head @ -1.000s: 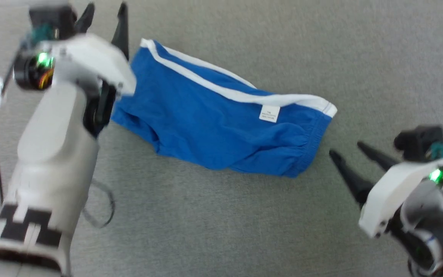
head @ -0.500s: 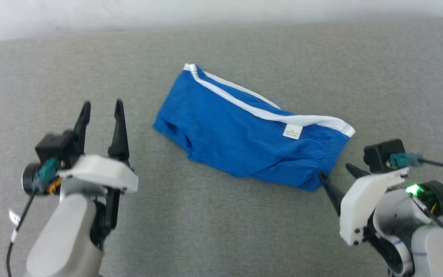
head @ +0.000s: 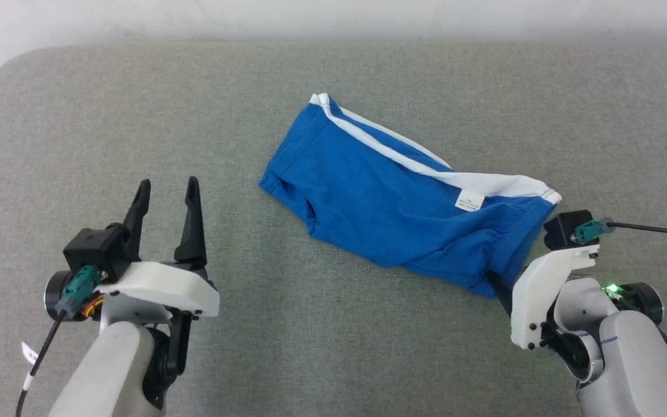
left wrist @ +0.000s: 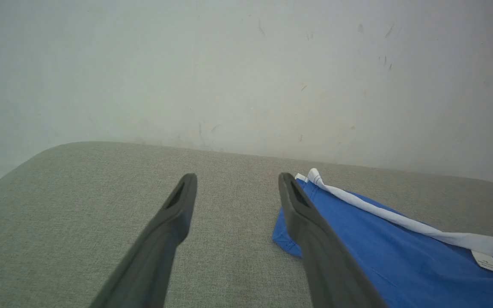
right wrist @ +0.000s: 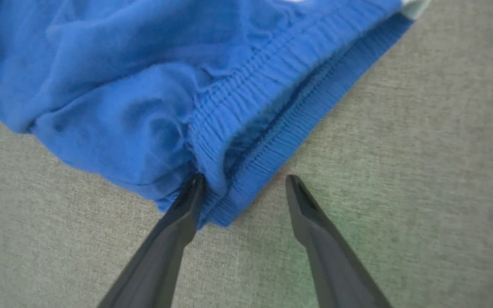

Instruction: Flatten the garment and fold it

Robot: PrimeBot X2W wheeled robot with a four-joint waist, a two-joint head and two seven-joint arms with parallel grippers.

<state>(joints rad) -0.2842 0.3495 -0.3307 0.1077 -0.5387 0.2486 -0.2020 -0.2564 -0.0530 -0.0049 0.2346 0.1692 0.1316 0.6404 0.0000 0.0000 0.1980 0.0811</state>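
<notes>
1. The blue shorts [head: 403, 226] lie near the middle of the grey padded surface [head: 333, 353]. They slant from the far left down to the near right, with the white waistband [head: 501, 184] along their far edge and a small label [head: 468, 200] facing up. The right end is bunched and wrinkled, so I'd say flattening is unfinished and folding has not begun.
2. The right gripper [right wrist: 245, 177] is open and low at the near-right corner of the shorts. One fingertip touches the gathered elastic hem, and the other is over bare surface with the tip of the cloth in the gap. It looks placed that way to pinch this corner and draw the wrinkles out.
3. The left gripper [head: 169, 181] is open and empty, well apart from the shorts on their left, with its fingers pointing toward the far wall [left wrist: 246, 64]. My guess is that it is waiting to take the far-left end.
4. The cloth is soft and light. Tugging one corner alone may drag the whole piece instead of stretching it, so the other end likely needs holding.
</notes>
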